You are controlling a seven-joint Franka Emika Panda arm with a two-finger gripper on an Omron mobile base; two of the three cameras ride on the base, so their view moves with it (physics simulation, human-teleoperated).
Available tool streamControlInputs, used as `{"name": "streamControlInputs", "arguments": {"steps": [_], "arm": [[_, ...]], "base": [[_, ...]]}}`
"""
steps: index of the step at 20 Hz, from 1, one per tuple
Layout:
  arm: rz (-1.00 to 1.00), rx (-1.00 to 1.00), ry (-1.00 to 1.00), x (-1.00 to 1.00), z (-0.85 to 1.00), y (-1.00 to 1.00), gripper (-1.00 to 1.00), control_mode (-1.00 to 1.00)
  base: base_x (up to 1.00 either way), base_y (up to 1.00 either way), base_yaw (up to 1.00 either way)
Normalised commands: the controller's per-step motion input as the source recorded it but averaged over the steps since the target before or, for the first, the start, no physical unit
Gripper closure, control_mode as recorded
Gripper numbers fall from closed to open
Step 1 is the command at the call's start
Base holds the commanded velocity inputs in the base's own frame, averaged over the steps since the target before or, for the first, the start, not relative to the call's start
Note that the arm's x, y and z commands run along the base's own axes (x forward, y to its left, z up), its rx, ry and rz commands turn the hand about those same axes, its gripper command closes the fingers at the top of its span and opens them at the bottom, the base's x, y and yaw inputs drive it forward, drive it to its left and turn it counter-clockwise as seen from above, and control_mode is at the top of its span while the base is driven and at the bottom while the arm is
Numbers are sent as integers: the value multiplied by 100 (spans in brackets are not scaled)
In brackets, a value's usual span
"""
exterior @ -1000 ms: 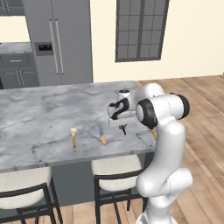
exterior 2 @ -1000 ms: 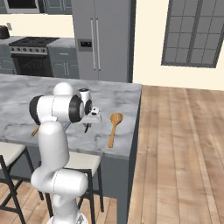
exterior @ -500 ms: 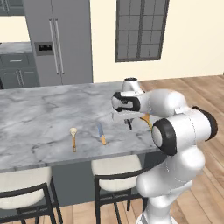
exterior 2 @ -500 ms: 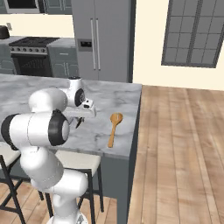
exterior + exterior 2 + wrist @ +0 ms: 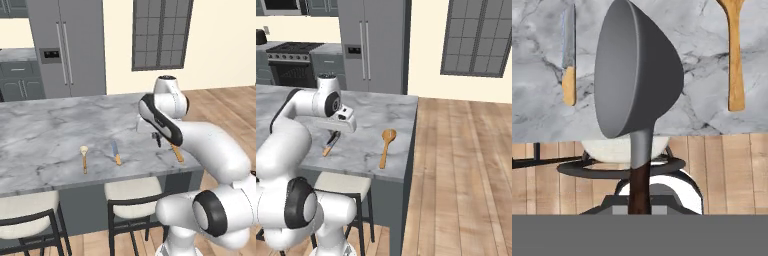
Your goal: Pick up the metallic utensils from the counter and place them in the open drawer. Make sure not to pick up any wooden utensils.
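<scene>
Grey metal round-headed ladle with dark handle (image 5: 637, 80): I am holding it above marble surface (image 5: 45, 130), jaws nearly closed on handle. Am judging it stiff, light, slippery, head-heavy; gripping near neck steadies it.

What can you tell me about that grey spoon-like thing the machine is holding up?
The round grey-headed utensil looks metallic: a deep, smooth grey bowl on a short grey neck that runs into a thin dark handle. The gripper is shut on that handle, so the utensil is lifted off the marble counter, touching nothing else. In the hand view its head points away from the hand, bowl turned sideways, between the orange-handled knife and the large wooden spoon lying on the counter.
</scene>
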Motion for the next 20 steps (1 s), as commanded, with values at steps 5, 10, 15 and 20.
{"name": "streamControlInputs", "arguments": {"steps": [5,10,15,20], "arm": [[25,0,0,-91,34,-12,100,-100],[18,0,0,-29,6,-4,100,-100],[0,0,0,0,0,-2,100,-100],[0,0,0,0,-5,-3,100,-100]], "base": [[0,0,0],[0,0,0],[0,0,0],[0,0,0]]}}
